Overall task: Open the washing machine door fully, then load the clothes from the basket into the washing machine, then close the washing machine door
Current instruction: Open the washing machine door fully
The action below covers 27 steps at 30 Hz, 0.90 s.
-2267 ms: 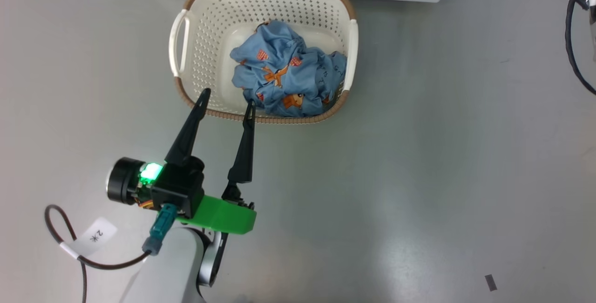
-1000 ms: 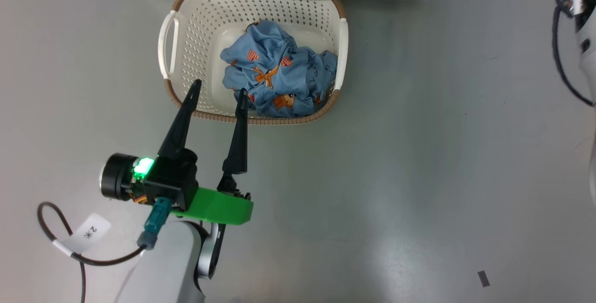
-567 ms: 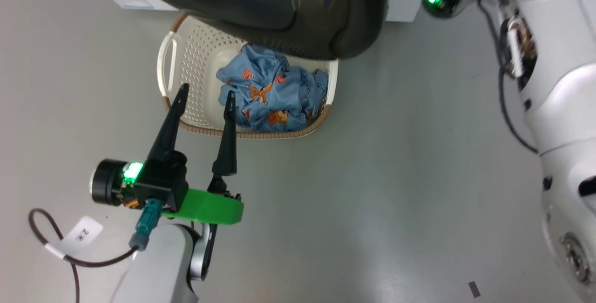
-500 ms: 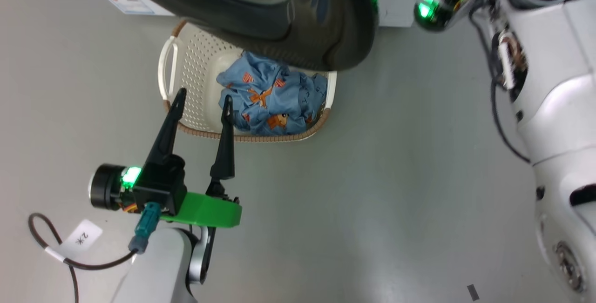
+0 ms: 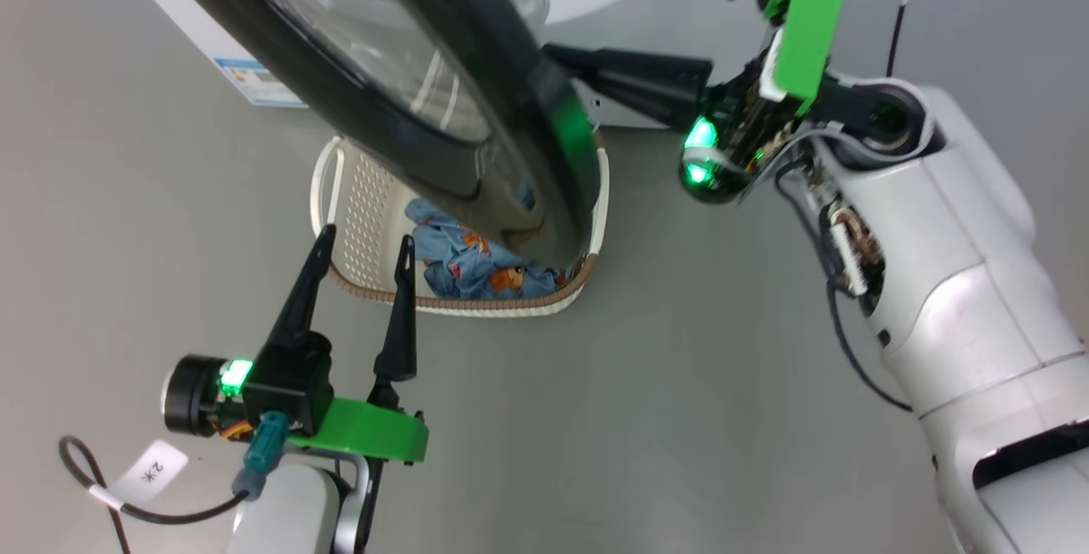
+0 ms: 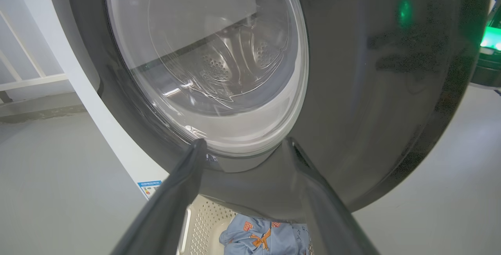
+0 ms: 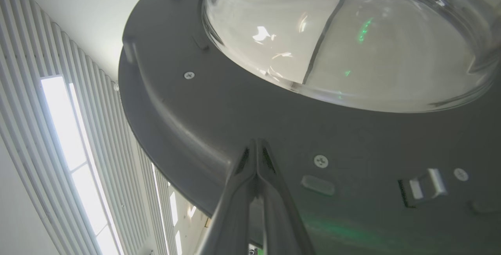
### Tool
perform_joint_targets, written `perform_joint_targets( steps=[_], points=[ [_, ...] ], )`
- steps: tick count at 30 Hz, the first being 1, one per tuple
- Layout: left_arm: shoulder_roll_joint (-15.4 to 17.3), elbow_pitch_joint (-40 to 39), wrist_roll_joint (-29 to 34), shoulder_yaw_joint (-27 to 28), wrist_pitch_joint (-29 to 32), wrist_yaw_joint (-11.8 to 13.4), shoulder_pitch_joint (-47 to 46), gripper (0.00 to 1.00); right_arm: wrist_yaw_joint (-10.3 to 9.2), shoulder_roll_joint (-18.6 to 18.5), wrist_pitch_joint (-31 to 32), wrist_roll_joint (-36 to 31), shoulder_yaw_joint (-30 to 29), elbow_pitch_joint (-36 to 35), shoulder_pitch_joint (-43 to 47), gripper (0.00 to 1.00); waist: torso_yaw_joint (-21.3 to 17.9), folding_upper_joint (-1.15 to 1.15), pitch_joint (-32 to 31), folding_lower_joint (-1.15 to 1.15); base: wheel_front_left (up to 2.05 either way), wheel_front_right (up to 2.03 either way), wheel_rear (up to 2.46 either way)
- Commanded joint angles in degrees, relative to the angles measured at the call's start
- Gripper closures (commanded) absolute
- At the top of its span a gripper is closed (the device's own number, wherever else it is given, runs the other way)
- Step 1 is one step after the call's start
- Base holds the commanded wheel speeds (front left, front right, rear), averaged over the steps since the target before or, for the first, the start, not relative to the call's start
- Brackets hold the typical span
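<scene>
Right jaws closed, empty, tips at door [image 5: 383, 86] inner face; door lies left of them, half open, overhanging basket [image 5: 459, 303]; left jaws spread wide near basket, clothes [image 5: 464, 269] beyond.

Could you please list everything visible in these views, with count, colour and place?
washing machine door: one, glossy black rim with clear glass, open, over the basket
washing machine: one, white, behind the door
energy sticker: one, blue and white, on the machine's front
basket: one, cream with brown rim, on the floor
clothes: one bundle, light blue with orange prints, in the basket
floor: grey, all around
left gripper: one, dark fingers, open, at the basket's near rim
right gripper: one, dark fingers, shut, at the door's inner face
</scene>
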Motion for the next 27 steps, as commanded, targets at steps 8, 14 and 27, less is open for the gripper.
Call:
perform_joint_targets(
  steps=[8,14,27],
  points=[
    [1.09,0.16,0.84,2.46,-0.52,-1.19,2.28,0.0,0.09,2.07,-4.07,7.9,9.66,-5.49,4.37,1.0,-0.65,0.0,-4.56,0.01,0.0,0.0,0.0],
    [1.09,0.66,1.08,2.46,-0.52,-1.77,3.53,0.0,0.09,2.08,-7.51,12.44,15.12,-7.42,5.9,1.0,-0.45,0.0,-6.32,0.01,0.0,0.0,0.0],
    [1.09,0.78,0.65,2.33,-0.52,-1.81,4.89,0.0,0.09,1.62,-12.05,16.09,18.74,-7.29,6.05,1.0,-0.4,0.0,-7.93,0.01,0.0,0.0,0.0]
  ],
)
